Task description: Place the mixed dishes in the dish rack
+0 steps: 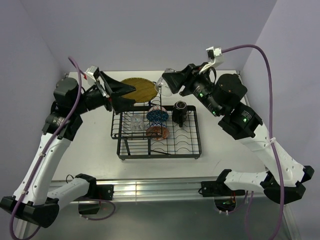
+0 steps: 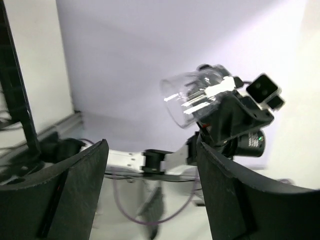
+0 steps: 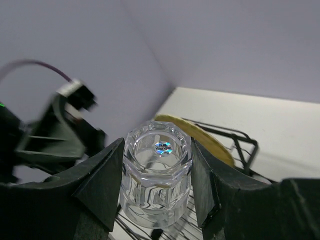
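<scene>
Your right pincer [image 3: 156, 150] grips the clear glass cup [image 3: 156, 192] by its sides. It's likely slick and brittle, so squeeze gently. Your left pincer [image 2: 150, 150] gapes empty.

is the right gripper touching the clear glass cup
Touching. The right wrist view shows the right gripper clamping the clear glass cup, both fingers pressed against its sides.

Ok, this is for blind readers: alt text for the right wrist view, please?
A clear glass cup, base toward the camera, is clamped in the right gripper. Behind it are the yellow plate and dish rack; the left arm is blurred at left.
</scene>
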`<state>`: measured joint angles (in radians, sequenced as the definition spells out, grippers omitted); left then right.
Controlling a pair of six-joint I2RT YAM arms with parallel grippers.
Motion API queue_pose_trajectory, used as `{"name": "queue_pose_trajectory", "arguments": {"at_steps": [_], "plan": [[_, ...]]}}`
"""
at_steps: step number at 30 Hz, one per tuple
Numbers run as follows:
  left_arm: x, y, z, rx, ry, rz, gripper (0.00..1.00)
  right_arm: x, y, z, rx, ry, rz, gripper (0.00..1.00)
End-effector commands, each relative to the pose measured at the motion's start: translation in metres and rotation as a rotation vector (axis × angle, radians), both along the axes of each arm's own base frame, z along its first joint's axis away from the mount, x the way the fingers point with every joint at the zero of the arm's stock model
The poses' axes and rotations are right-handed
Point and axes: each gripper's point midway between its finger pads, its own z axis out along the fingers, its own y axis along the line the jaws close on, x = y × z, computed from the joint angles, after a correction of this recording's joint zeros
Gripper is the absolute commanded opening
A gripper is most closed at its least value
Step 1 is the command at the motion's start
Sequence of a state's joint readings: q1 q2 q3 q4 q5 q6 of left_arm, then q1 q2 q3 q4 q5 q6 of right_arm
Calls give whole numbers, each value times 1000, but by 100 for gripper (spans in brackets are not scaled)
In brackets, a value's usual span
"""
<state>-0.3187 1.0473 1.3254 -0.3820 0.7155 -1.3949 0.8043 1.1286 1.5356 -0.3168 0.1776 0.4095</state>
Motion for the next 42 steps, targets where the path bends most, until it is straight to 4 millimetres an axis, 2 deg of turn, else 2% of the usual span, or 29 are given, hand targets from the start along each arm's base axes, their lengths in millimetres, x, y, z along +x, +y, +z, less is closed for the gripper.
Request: {"name": "queue_pose_trajectory", "arguments": {"at_steps": [1, 2, 3, 4, 6, 9, 12, 17, 24, 34, 36, 38, 39, 40, 41, 42], "plan": [[-10, 0, 33, -240, 73, -27, 77, -16, 8, 67, 184, -141, 96, 0], [-14, 2, 42, -281, 46, -27, 75, -17, 10, 70, 193, -148, 104, 0], [-9, 4, 38, -337, 108, -12, 75, -18, 12, 73, 204, -155, 114, 0], [-9, 5, 42, -374, 113, -11, 74, -18, 16, 73, 207, -159, 134, 0], [-10, 10, 56, -473, 113, -11, 72, -18, 22, 72, 226, -165, 153, 0], [-10, 13, 73, -541, 97, -16, 72, -18, 31, 64, 249, -144, 190, 0], [-13, 16, 87, -612, 78, -25, 70, -21, 37, 70, 281, -157, 225, 0], [-15, 16, 90, -640, 77, -32, 69, -21, 45, 72, 335, -140, 258, 0], [-17, 16, 87, -661, 81, -44, 69, -22, 64, 66, 376, -93, 336, 0], [-17, 22, 106, -757, 10, -79, 66, -30, 96, 37, 341, -33, 410, 0], [-16, 22, 105, -767, 8, -79, 60, -34, 100, 34, 330, -29, 426, 0], [-16, 23, 101, -778, 18, -80, 42, -39, 106, 29, 303, -20, 450, 0], [-18, 25, 102, -788, 5, -86, 19, -41, 106, 34, 297, -26, 457, 0], [-18, 24, 100, -789, 11, -89, 10, -41, 106, 32, 285, -17, 456, 0], [-18, 24, 97, -786, 17, -91, 1, -42, 105, 27, 267, 6, 454, 21], [-18, 23, 95, -780, 24, -93, 0, -44, 102, 33, 265, 2, 458, 32]]}}
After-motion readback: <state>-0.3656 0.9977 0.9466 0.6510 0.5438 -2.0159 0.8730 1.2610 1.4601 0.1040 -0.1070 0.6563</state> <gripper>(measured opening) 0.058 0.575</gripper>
